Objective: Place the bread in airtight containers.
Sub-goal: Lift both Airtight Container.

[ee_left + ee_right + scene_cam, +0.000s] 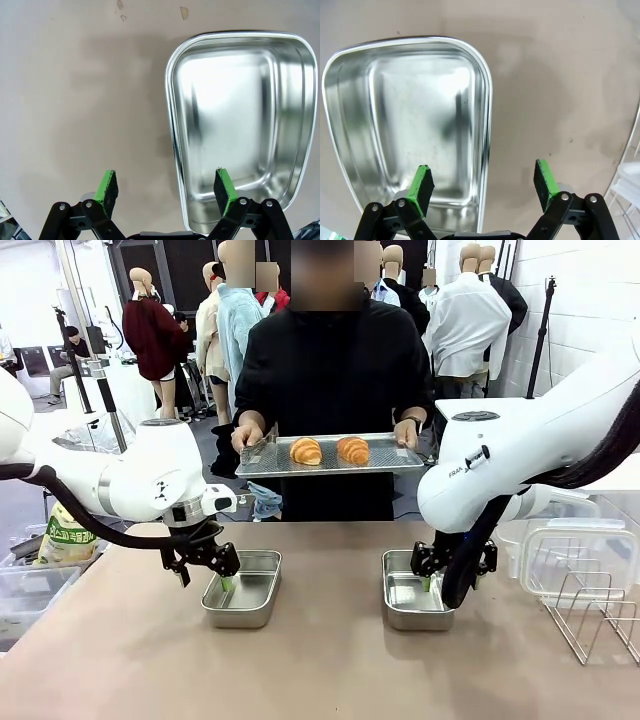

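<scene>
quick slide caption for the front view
A person holds a tray of two croissants; open left tool at the left tin, open right tool at the right tin.

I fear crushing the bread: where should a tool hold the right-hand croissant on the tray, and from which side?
Probably across its thick middle, from above: the right-hand croissant lies flat on the tray that the person holds, its ridged back up and its ends tapering thin.
</scene>
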### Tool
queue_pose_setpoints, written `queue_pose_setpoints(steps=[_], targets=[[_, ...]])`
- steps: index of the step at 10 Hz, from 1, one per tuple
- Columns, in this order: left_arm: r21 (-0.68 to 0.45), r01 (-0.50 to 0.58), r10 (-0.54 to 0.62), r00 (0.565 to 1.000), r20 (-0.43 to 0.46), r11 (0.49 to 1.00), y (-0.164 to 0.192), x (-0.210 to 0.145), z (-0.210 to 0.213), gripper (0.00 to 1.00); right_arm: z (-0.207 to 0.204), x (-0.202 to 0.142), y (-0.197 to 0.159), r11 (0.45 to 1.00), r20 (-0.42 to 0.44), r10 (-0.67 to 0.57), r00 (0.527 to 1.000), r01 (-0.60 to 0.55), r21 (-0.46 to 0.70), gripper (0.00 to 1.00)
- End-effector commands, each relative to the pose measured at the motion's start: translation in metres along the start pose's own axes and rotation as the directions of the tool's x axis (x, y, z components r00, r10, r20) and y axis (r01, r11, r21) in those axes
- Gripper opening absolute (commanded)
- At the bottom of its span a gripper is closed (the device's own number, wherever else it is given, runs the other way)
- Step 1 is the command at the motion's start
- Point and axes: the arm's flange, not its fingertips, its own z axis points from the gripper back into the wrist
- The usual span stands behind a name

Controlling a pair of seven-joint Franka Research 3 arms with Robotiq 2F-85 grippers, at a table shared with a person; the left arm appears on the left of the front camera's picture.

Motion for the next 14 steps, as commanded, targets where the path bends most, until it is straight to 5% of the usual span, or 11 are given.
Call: queue_pose_setpoints(steps=[1, 2, 7, 8, 14], targets=[[0.038, -0.033, 0.033, 0.999, -0.001, 0.999, -0.0006, 0.0102, -0.007, 1.0, -0.0018, 0.0086, 0.0022, 1.0, -0.02, -0.017, 1.0, 0.017, -0.026, 1.0], [0.033, -0.031, 0.031, 0.999, -0.009, 0.999, -0.0005, 0.0108, -0.0093, 0.98, -0.0044, 0.0094, 0.0, 1.0, -0.039, -0.001, 0.999, 0.0, -0.02, 1.0], [0.052, -0.026, 0.027, 0.999, -0.031, 0.998, -0.0018, 0.0112, -0.008, 0.08, -0.0029, 0.0095, -0.0035, 1.0, -0.046, -0.021, 0.999, 0.019, -0.024, 0.06], [0.053, -0.025, 0.027, 0.999, -0.028, 0.998, -0.0018, 0.0115, -0.008, 0.0, -0.003, 0.0097, -0.0037, 0.999, -0.048, -0.024, 0.999, 0.023, -0.027, 0.0], [0.076, -0.022, 0.026, 0.999, -0.042, 0.997, -0.0029, 0.011, -0.0073, 0.0, -0.0014, 0.0098, -0.0049, 1.0, -0.056, -0.021, 0.998, 0.019, -0.023, 0.0]])
